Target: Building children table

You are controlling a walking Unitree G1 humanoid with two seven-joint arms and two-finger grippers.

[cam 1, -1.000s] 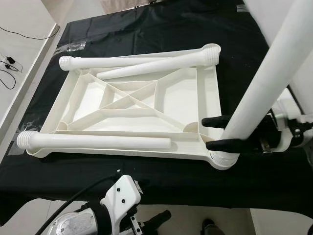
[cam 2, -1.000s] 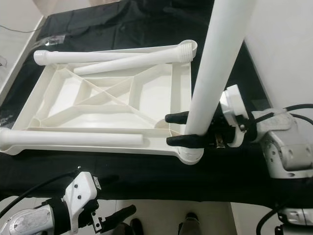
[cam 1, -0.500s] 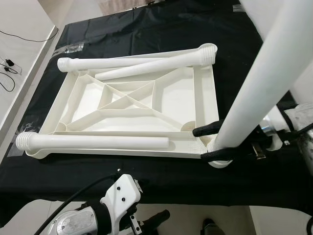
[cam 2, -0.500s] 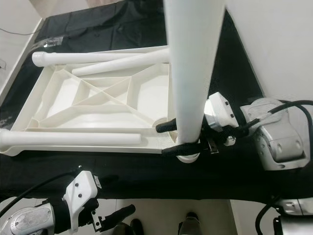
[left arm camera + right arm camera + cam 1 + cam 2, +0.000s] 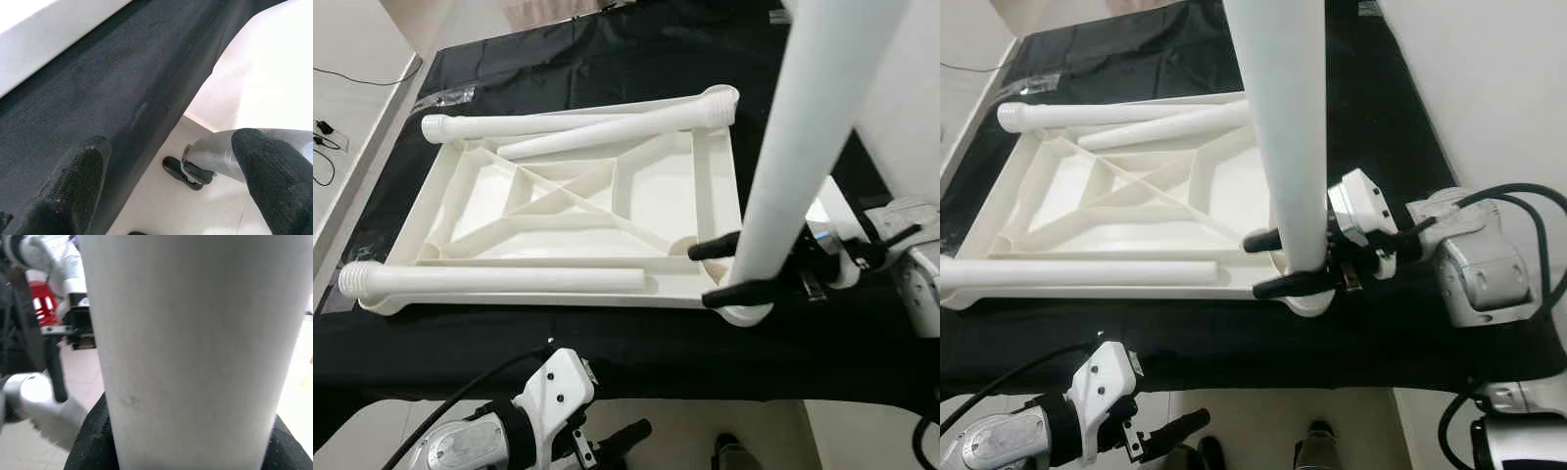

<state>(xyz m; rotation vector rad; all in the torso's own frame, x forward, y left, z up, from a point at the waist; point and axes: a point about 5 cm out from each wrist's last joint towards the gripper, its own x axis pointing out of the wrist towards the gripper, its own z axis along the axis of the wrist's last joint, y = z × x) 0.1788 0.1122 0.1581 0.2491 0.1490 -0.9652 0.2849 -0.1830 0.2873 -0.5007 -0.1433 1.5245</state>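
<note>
A white plastic tabletop [image 5: 568,211] lies upside down on a black cloth. One white leg [image 5: 499,280] lies along its near edge. Two more legs [image 5: 597,129] lie at its far edge. A fourth leg [image 5: 803,137] stands nearly upright with its lower end at the tabletop's near right corner socket [image 5: 744,313]. My right gripper [image 5: 729,268] is shut on this leg just above the socket, one black finger on each side; its pads [image 5: 93,440] press the leg [image 5: 195,333]. My left gripper [image 5: 171,186] hangs open below the table's near edge, holding nothing.
The black cloth [image 5: 607,59] covers the whole table and hangs over its near edge. Clear tape is stuck to the cloth at the far left. Cables [image 5: 328,137] hang along the pale wall at the left. A white wall [image 5: 911,88] stands close on the right.
The held leg has tilted a little toward upright, and my right arm has stayed at the corner with it. The left arm has stayed low.
</note>
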